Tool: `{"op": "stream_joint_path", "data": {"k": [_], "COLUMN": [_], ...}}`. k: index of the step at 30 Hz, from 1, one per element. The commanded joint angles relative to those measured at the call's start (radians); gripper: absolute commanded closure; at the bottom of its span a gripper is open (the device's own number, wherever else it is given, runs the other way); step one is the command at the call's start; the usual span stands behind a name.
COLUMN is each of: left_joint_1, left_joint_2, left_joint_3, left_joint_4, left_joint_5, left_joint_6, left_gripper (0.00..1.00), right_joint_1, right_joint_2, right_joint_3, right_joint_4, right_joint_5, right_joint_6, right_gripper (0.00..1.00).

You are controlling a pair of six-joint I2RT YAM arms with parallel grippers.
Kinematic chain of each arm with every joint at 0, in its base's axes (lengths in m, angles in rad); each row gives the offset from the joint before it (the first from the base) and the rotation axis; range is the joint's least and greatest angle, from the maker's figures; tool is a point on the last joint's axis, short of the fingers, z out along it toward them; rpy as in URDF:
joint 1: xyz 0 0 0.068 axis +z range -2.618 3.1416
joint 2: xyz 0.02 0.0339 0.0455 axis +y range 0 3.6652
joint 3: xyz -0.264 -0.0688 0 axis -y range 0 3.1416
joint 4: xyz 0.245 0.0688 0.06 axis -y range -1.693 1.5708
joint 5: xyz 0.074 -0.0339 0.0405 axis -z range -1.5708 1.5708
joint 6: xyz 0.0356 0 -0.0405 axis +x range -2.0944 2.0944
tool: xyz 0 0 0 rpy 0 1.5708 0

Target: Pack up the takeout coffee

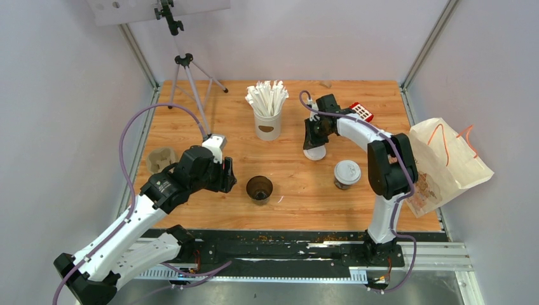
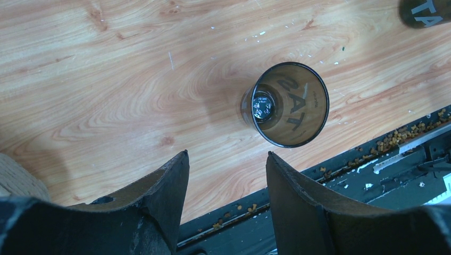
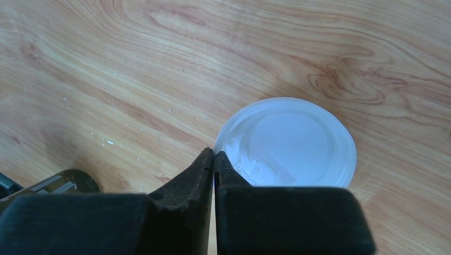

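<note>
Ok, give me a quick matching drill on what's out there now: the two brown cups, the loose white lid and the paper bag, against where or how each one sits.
Things:
1. open brown cup
2. lidded brown cup
3. loose white lid
4. paper bag

Places or states:
A. at the right edge of the table
B. held by its edge at the tips of the shut right fingers
C. capped and upright
D. uncapped, just ahead of the open left fingers

Pairs: 1-D, 2-C, 3-B, 4-A
</note>
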Motion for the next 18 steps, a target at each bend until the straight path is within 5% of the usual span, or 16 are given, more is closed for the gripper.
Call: {"op": "stream_joint_path", "data": {"k": [1,18], "left_joint_1": [-0.003,-0.003], "left_joint_2": [0.001,0.007], "left_joint_3": [0.041,0.037], "left_joint_4": [0.012,0.016], "left_joint_5": [-0.001,-0.002], "left_joint_6": [-0.001,0.009], "left_gripper": [0.37,0.35], "right_joint_1": [-0.006,-0.016], "right_joint_2": [0.009,0.037], "right_joint_3": [0.0,0.025], "right_joint_4": [0.044,0.037], "right_joint_5": [-0.047,-0.069], "right_joint_6": [-0.008,-0.018], "right_gripper": [0.97,1.0]}}
